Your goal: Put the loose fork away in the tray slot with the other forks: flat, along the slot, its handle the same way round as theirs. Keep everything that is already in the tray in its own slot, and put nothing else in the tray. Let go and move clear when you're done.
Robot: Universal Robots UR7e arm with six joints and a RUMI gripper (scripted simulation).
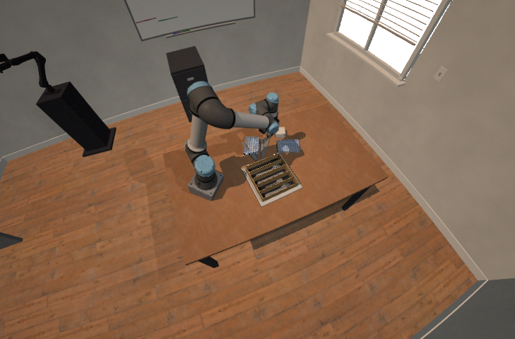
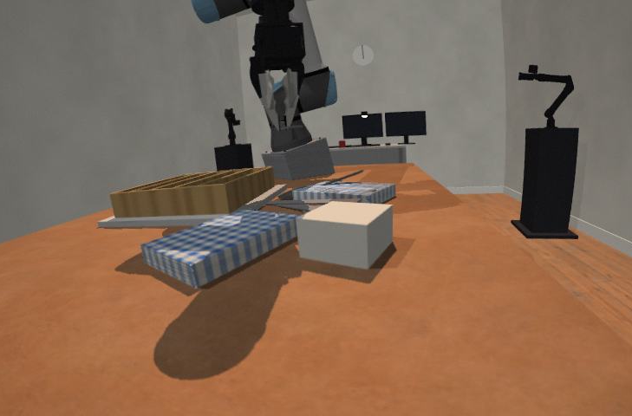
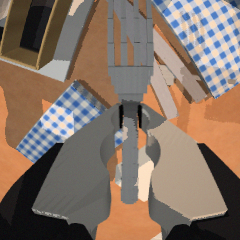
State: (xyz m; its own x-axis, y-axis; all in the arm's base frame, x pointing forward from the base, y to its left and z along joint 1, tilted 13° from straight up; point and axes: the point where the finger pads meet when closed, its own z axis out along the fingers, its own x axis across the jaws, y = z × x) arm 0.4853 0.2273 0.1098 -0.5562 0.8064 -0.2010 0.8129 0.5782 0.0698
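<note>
My gripper (image 3: 130,105) is shut on the grey fork (image 3: 129,75), gripping its neck, with the tines pointing away from the wrist camera and the handle running back between the fingers. In the top view the gripper (image 1: 265,140) hangs above the table between two checked napkins, a short way behind the wooden slotted tray (image 1: 272,177). The tray holds cutlery lying along its slots; I cannot tell which slot holds the forks. In the exterior view the gripper (image 2: 282,115) is well above the table, and the tray (image 2: 193,196) is to its left.
Two blue-checked napkins (image 1: 251,144) (image 1: 288,146) lie behind the tray. A white block (image 2: 346,232) stands beside the nearer napkin (image 2: 218,245). Loose grey cutlery (image 3: 170,75) lies on the table between the napkins. The tray's corner (image 3: 30,30) shows in the wrist view.
</note>
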